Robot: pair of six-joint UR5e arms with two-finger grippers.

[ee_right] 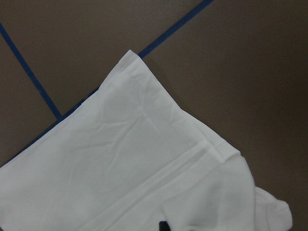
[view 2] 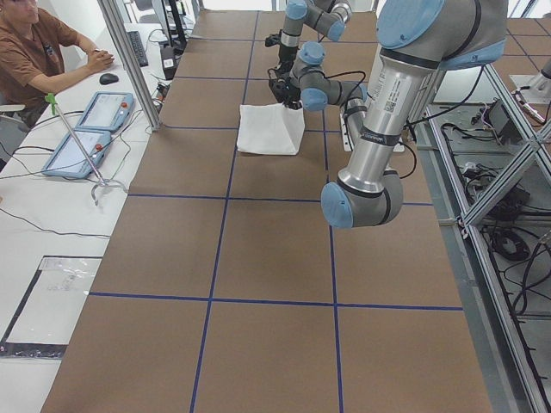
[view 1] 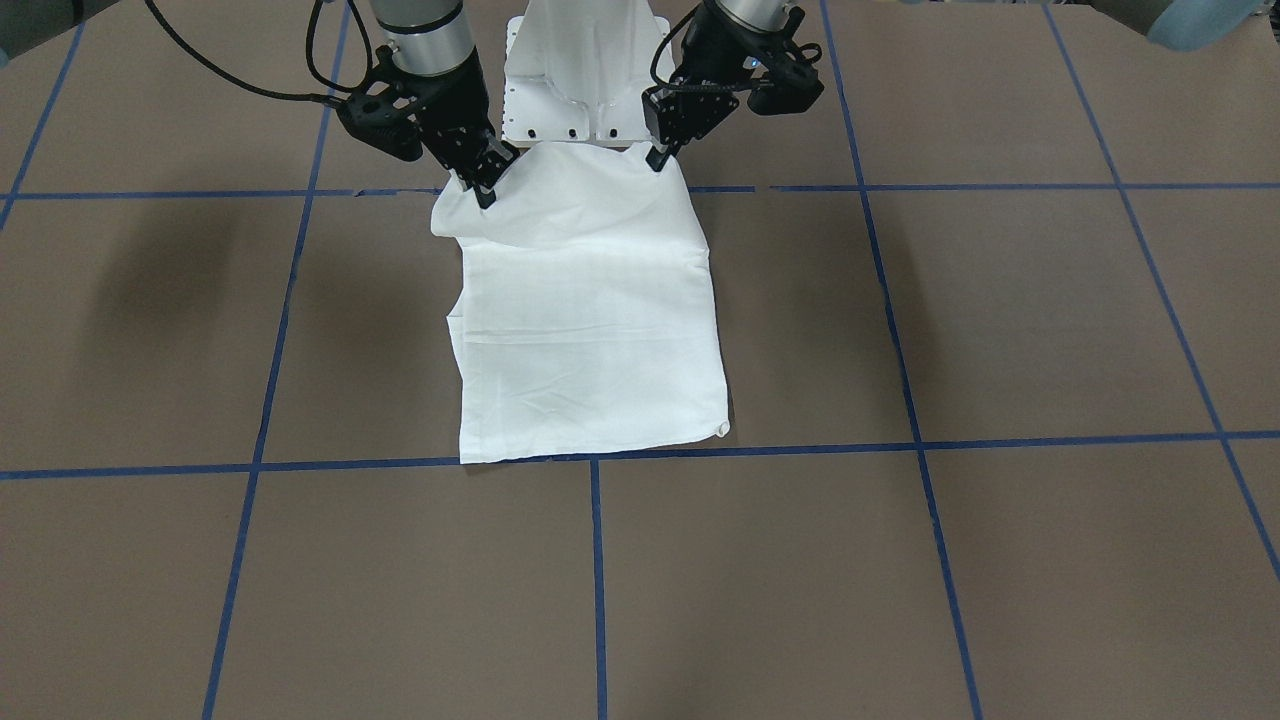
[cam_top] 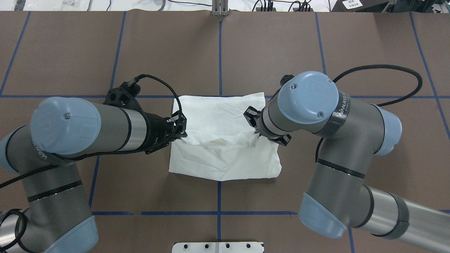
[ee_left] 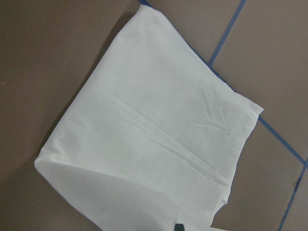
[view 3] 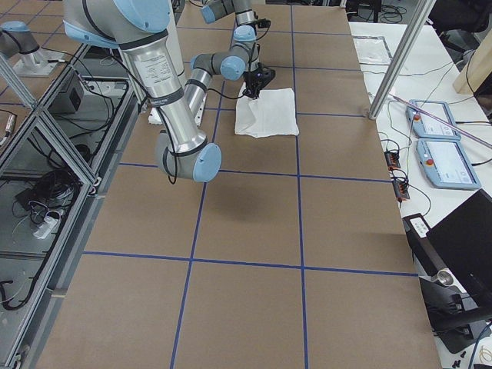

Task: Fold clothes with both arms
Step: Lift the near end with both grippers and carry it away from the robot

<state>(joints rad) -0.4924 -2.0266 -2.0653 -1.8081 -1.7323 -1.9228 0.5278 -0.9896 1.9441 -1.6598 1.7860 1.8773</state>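
The left end effector (view 1: 659,157) is clenched on one corner of the shirt (view 1: 590,330). The right end effector (view 1: 484,190) is clenched on the other corner of the same edge. That edge is raised off the tabletop (view 1: 1000,320), and the cloth sags a little between the two grips. The rest of the shirt lies flat in layers near the middle of the tabletop, just in front of the white pedestal (view 1: 575,70).

The shirt's edge farthest from the robot lies along a blue tape line (view 1: 800,447), and one of its corners curls up slightly. Brown tabletop marked with a blue tape grid stretches wide on both sides of the shirt and beyond that edge. The two arms angle in from either side with the shirt between them.

In the overhead view the right arm's wrist covers part of its gripper, and the left gripper shows dark against the cloth. Each wrist camera shows mostly white cloth, with only a dark sliver of a fingertip (ee_left: 179,227) cut off at the bottom border. Only plain white fabric shows in every view, with a stitched hem line across it.

A band on the right arm (cam_top: 342,104) carries white lettering, too small to read with certainty. In the left side view an operator (view 2: 43,47) sits beside two pendants (view 2: 86,129).
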